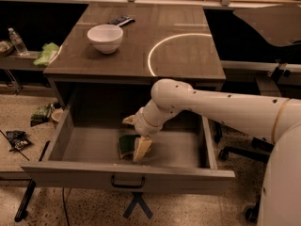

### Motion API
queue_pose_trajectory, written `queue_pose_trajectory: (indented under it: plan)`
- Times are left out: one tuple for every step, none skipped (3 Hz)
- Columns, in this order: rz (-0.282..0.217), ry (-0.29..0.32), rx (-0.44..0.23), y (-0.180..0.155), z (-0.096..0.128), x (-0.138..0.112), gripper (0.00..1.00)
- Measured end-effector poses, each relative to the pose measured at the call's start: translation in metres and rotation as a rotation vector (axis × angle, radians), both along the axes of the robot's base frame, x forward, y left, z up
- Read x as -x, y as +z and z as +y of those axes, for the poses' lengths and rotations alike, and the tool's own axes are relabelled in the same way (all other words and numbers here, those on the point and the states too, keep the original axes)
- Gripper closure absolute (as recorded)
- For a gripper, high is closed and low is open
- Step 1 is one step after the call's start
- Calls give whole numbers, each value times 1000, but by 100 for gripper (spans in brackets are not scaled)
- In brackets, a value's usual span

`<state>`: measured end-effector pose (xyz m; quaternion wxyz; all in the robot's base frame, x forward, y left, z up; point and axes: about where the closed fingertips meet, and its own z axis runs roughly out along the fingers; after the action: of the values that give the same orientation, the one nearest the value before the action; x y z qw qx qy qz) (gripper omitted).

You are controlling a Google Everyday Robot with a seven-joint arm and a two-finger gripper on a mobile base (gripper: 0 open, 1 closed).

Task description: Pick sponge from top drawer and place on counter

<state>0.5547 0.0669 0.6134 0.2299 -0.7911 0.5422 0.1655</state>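
The top drawer (pixel 70 177) is pulled wide open below the counter (pixel 141 55), its dark bar handle (pixel 128 184) at the front. The sponge (pixel 125 146), dark green over yellow, lies on the drawer floor near the front middle. My gripper (pixel 142 149) reaches down into the drawer from the right and sits at the sponge's right edge, covering part of it. The white arm (pixel 211 105) spans the drawer's right half. The counter bears a thin white arc (pixel 153 51).
A white bowl (pixel 105 37) and a dark flat object (pixel 121 20) sit on the counter's back left. A pale green cloth (pixel 46 54) and a bottle (pixel 18 41) are on the left bench. Litter (pixel 16 139) lies on the floor at left; a chair base (pixel 240 152) stands at right.
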Motion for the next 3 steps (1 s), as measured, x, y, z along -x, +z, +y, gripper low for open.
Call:
queue_pose_trajectory:
  plan:
    - [4, 25, 10, -12, 2, 3, 41]
    - [5, 24, 3, -3, -3, 2, 72]
    - [14, -17, -44, 47, -28, -5, 95]
